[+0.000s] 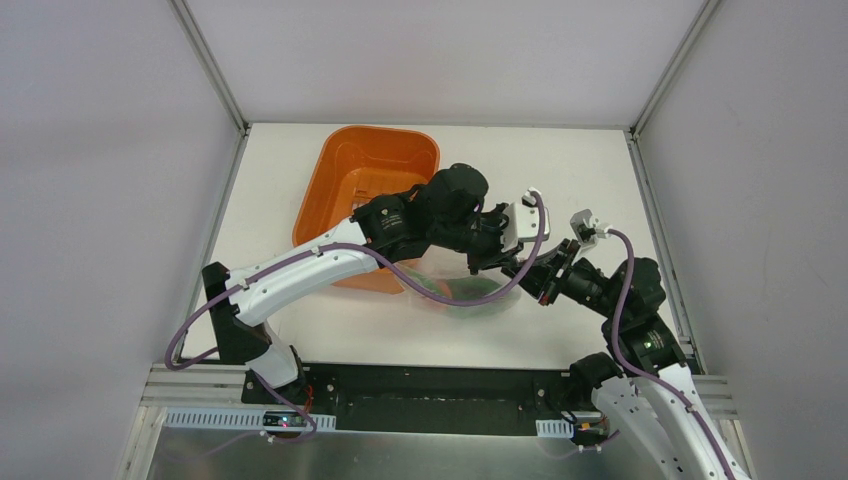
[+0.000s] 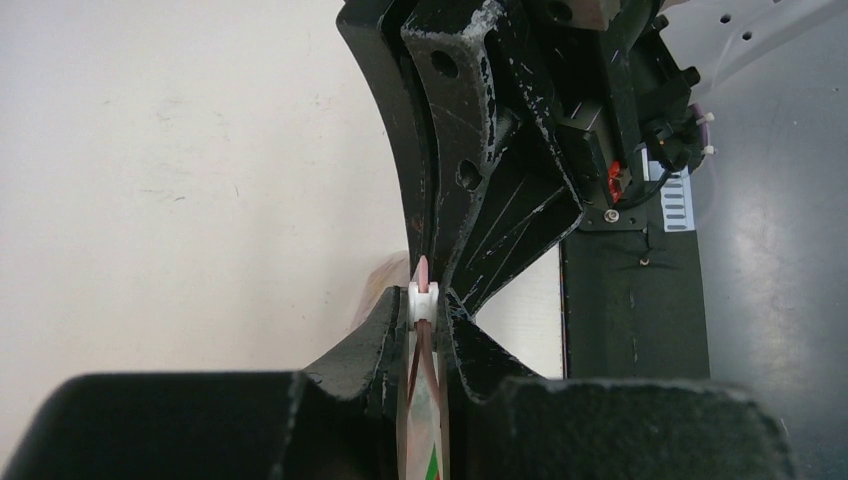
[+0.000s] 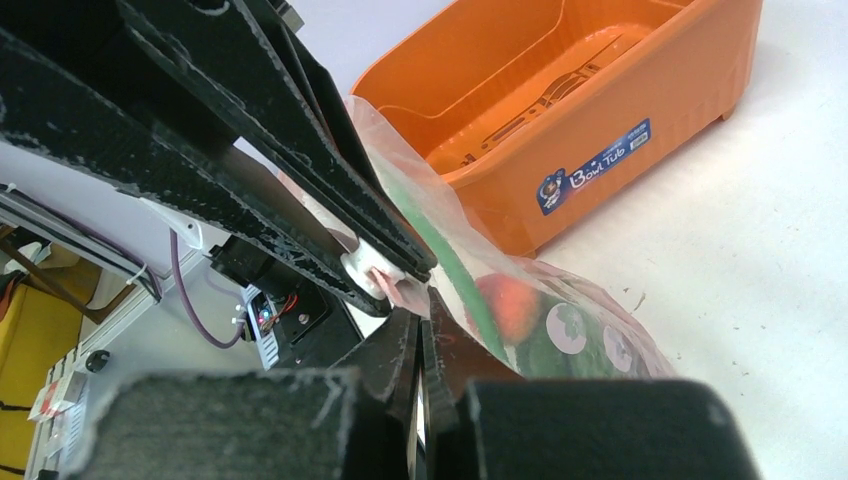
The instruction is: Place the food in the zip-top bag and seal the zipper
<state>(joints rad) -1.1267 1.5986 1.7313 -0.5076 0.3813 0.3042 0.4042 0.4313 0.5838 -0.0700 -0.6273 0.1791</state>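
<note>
**Left wrist view.** Your left gripper (image 2: pixel 425 318) has its fingers (image 2: pixel 383 338) closed on the zipper (image 2: pixel 423 272). The pads pinch the white slider (image 2: pixel 423 300) that rides on the pink strip. You see the strip edge-on, running straight away from the camera, so its long axis lies in line with the fingers' reach. Just beyond the slider, your right gripper (image 3: pixel 421 335) meets it from the opposite side. Its fingers (image 3: pixel 398 352) are pressed together with no gap. The pink end of the strip appears to be clamped between them, though the black finger bodies partly hide the contact. The two grippers stand tip to tip, nearly touching at the slider.

**Right wrist view.** The zip-top bag (image 3: pixel 600 345) falls away from the zipper to the right of the fingers, clear and crinkled, printed with pale dots. The food (image 3: pixel 510 305) is inside it. A wide, dark green piece (image 3: pixel 440 250) lies low in the bag, with a round orange-red piece beside it.

**Top view.** The bag lies on the white table (image 1: pixel 600 180), just in front of the near wall of the orange tub (image 1: pixel 370 180) and under the left wrist. Its long axis runs left to right, and the gripped end is toward the right arm. The tub stands upright behind it, nearer the left side of the table.
</note>
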